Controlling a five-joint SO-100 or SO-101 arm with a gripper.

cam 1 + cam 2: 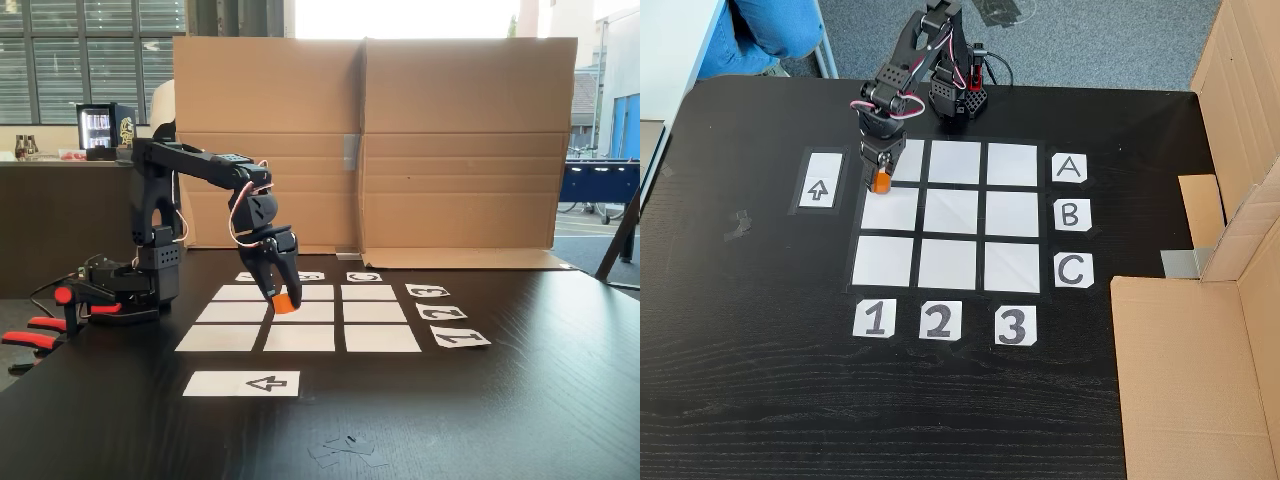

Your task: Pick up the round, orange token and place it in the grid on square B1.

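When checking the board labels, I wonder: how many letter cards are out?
3, right of the grid in a fixed view: card A top, card B middle, card C bottom.

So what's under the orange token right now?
The small orange plastic token, held in the jaws, hangs over the white paper grid; the spot directly beneath it is hidden.

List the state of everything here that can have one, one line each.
gripper: shut on the token, hanging over the grid's column-1 edge.
token: gripped, apparently off the paper.
grid: all nine cells bare.
square B1: unoccupied.
arrow card: flat on the table.
cardboard box: standing open.
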